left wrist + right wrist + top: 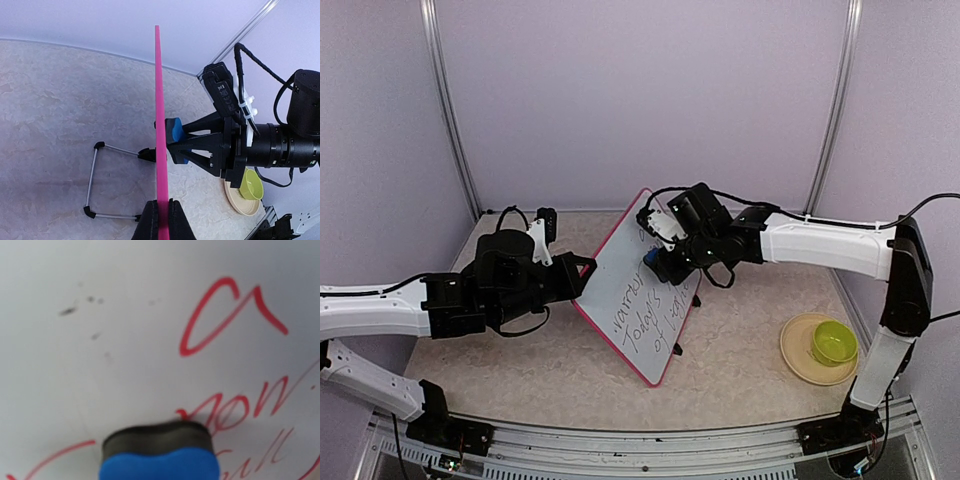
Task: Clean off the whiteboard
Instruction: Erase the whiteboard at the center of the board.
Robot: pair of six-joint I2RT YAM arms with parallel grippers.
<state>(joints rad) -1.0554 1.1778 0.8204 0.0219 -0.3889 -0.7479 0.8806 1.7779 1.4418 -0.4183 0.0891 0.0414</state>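
Whiteboard (625,290): 1, red-pink rim, mid-worktop (520,370), propped tilted on stand, handwriting on near part. Left end effector (584,279): clamped on board's left rim, edge between fingers. Right end effector (656,262): closed on blue eraser (649,258), dark felt face touching board's far area just beside writing. Yellow plate (798,360) with green bowl (833,343): 1 each, right side, well apart from board.
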